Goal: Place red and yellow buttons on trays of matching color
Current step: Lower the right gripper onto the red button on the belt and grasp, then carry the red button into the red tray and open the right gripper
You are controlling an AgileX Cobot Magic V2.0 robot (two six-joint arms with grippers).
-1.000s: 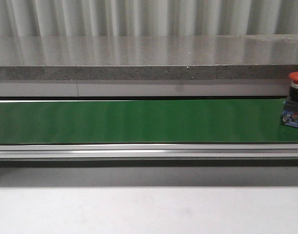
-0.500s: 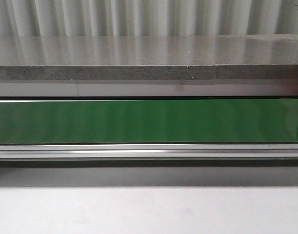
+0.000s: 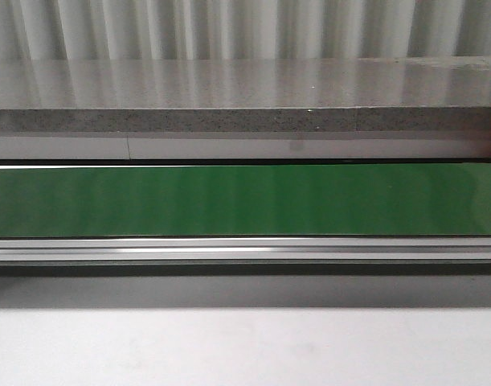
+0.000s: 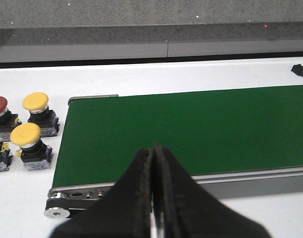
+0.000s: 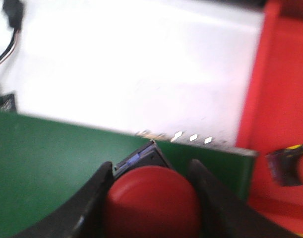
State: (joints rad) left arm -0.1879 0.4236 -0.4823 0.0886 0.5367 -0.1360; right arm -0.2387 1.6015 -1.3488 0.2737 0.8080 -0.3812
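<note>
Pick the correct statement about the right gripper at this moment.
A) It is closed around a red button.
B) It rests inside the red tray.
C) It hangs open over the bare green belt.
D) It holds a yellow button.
A: in the right wrist view, the right gripper has its fingers on either side of the red button, above the green belt and beside the red tray.
</note>
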